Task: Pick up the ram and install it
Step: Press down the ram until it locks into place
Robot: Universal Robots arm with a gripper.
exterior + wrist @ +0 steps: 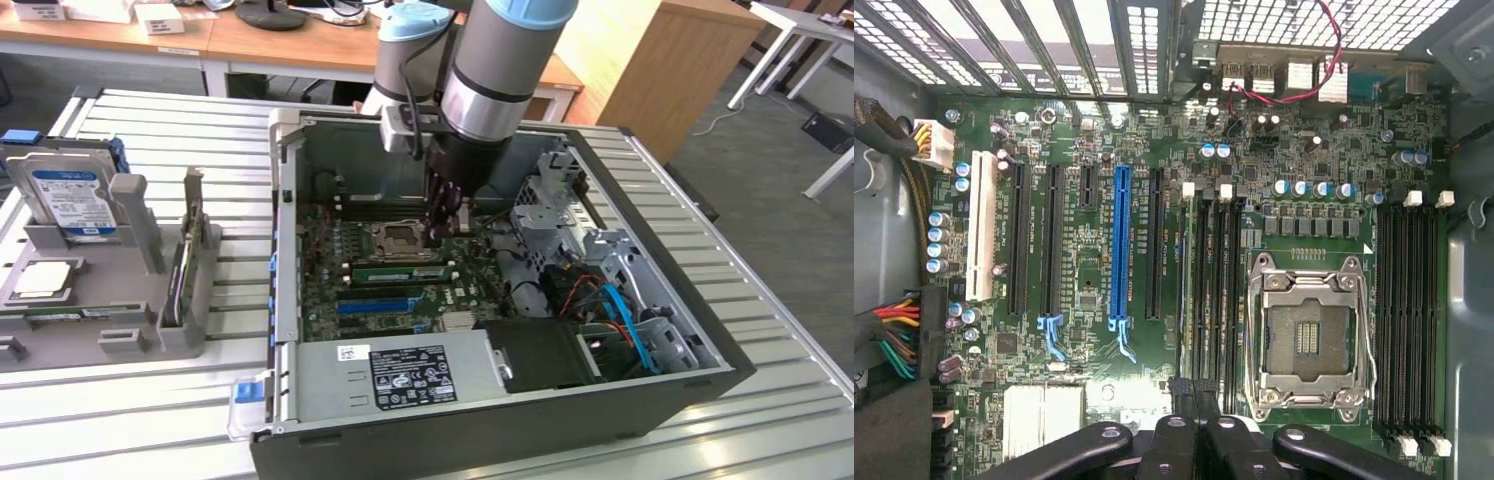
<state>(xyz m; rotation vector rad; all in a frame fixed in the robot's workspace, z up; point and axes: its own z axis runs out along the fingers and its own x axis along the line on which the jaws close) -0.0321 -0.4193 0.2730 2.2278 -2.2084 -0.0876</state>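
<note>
Gripper [442, 238] is closed just over the slots [1217, 300], its hold I cannot tell; pressing off-line here could crack one, I fear.

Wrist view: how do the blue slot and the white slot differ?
The blue slot is bright blue; the white slot is cream white. The white slot is broader, the blue slot slimmer. The blue slot lies between black slots; the white slot ends the row. Both are empty and parallel on the motherboard.
</note>
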